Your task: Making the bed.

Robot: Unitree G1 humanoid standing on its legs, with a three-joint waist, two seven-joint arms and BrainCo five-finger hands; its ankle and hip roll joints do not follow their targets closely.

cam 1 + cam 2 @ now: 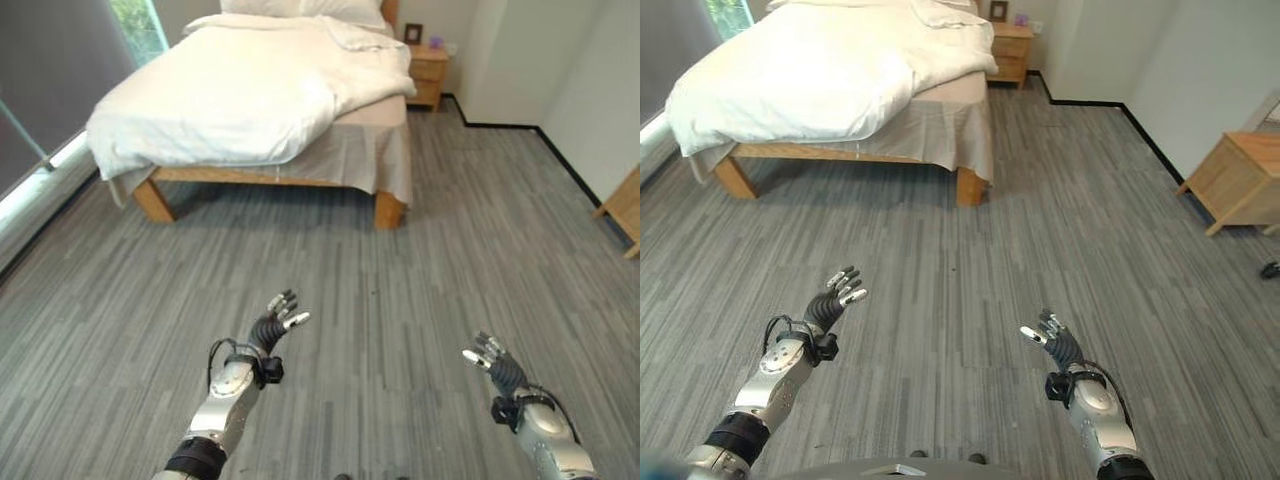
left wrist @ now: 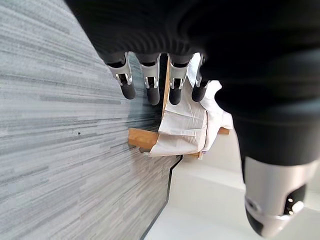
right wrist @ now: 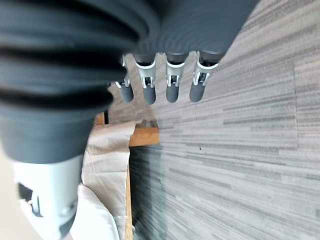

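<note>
A wooden bed (image 1: pixel 155 198) stands at the far left of the room. A rumpled white duvet (image 1: pixel 240 90) covers it and hangs over the left and foot edges. A beige sheet (image 1: pixel 360 155) droops at the near right corner, and pillows (image 1: pixel 300 8) lie at the head. My left hand (image 1: pixel 275 322) is held low over the grey floor, well short of the bed, fingers straight and open. My right hand (image 1: pixel 492 360) hovers to its right, also open and empty. The bed's corner (image 2: pixel 150 140) shows past the left hand's fingers (image 2: pixel 150 85).
A wooden nightstand (image 1: pixel 428 75) stands by the bed's head at the far wall. Another wooden cabinet (image 1: pixel 1235 180) sits against the right wall. A window (image 1: pixel 60 70) runs along the left side. Grey plank floor (image 1: pixel 400 260) stretches between me and the bed.
</note>
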